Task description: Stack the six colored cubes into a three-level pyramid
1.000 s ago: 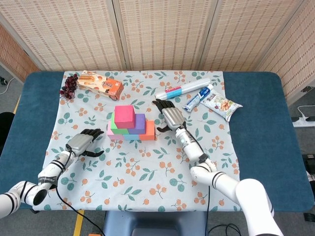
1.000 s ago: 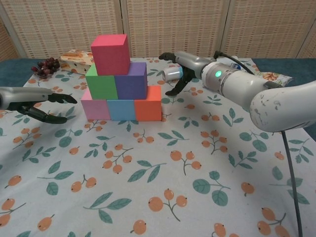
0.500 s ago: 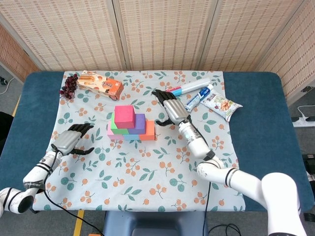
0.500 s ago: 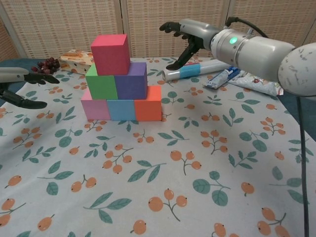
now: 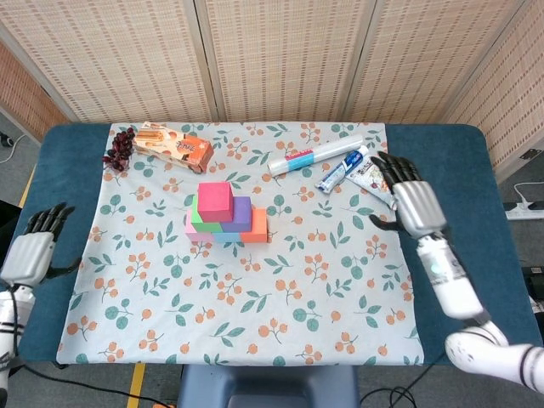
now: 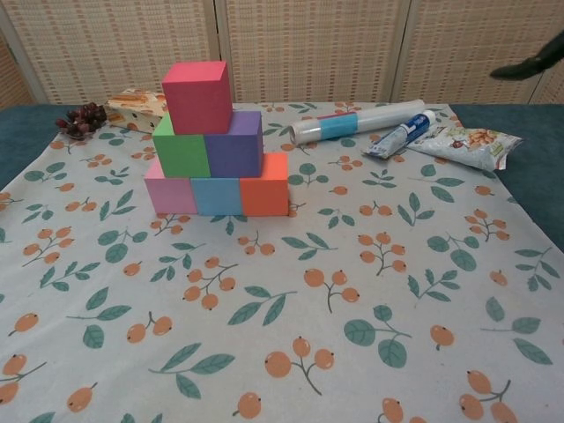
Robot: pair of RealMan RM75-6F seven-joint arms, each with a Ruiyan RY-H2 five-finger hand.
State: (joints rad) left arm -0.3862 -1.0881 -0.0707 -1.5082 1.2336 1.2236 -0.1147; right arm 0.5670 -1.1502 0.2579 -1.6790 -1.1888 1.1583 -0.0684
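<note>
A three-level pyramid of cubes stands in the middle of the cloth. Its base row is a pink cube point(image 6: 170, 195), a light blue cube point(image 6: 215, 196) and an orange cube point(image 6: 265, 184). On them sit a green cube point(image 6: 181, 148) and a purple cube point(image 6: 233, 143), and a red cube point(image 6: 197, 96) point(image 5: 215, 197) tops the stack. My left hand point(image 5: 32, 252) hovers open at the table's left edge, far from the stack. Off to the right, my right hand point(image 5: 410, 198) is open with fingers spread, empty; only its fingertips point(image 6: 531, 67) show in the chest view.
A snack box point(image 5: 174, 145) and dark grapes point(image 5: 120, 148) lie at the back left. At the back right lie a rolled tube point(image 5: 315, 153), a toothpaste tube point(image 5: 342, 169) and a nut packet point(image 5: 387, 182). The floral cloth point(image 5: 255, 289) covers the blue table point(image 5: 463, 238).
Both hands have pulled away from the pyramid: the left one out to the table's left edge, the right one out to the right side. The stack has not moved.
</note>
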